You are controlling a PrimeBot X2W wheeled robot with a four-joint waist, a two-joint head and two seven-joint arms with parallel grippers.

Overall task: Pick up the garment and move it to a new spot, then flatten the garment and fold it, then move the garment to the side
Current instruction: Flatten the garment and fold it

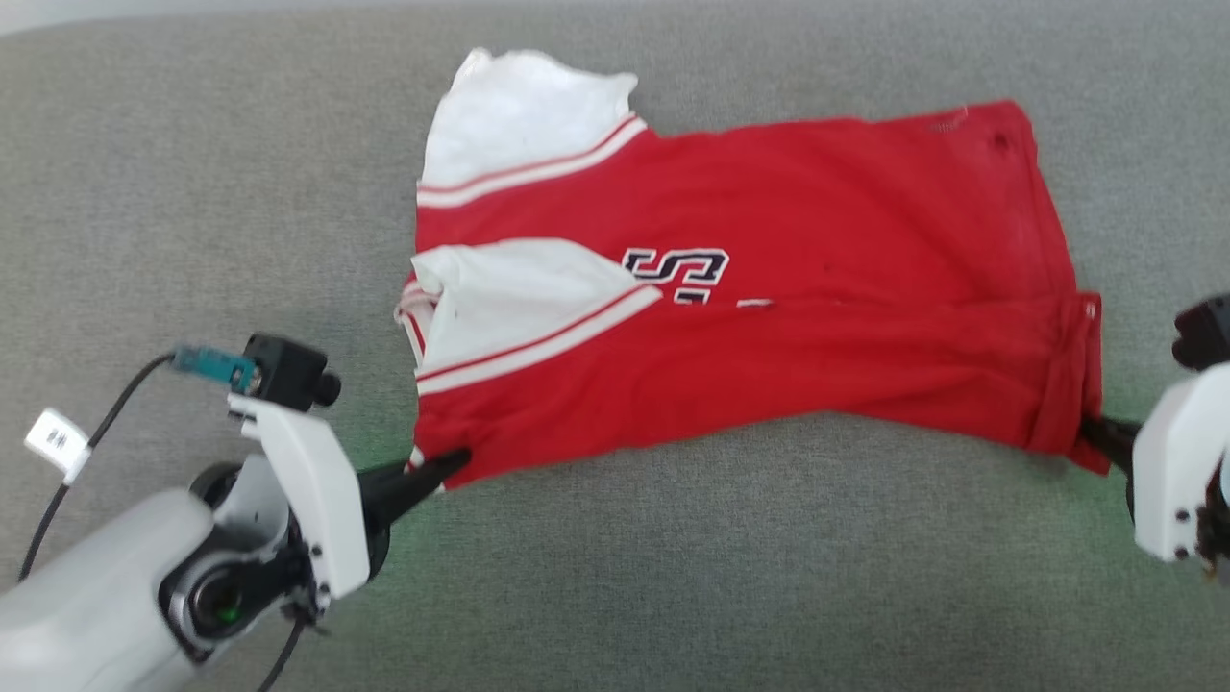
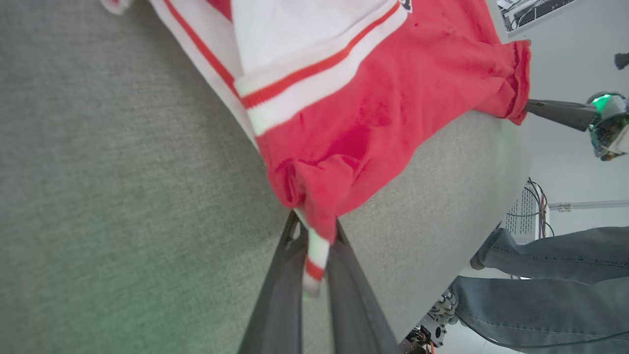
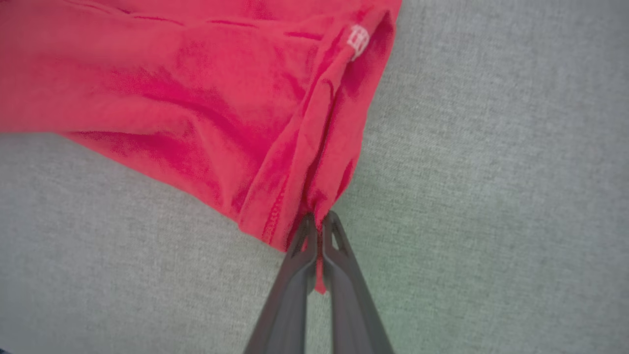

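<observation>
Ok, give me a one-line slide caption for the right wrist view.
Right arm's jaws shut on a hem corner of the red garment, above the grey fabric surface.

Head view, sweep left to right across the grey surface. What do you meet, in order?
white cable tag → left gripper, shut on the near corner of the garment → dark letters on its chest → right gripper, shut on its far-right hem corner

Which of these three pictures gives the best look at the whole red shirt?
The head view: the garment lies whole in frame, white sleeves and chest letters visible. The left wrist view shows a sleeve and the corner pinched in the left tool; the right wrist view shows the hem corner pinched in the right tool.
</observation>
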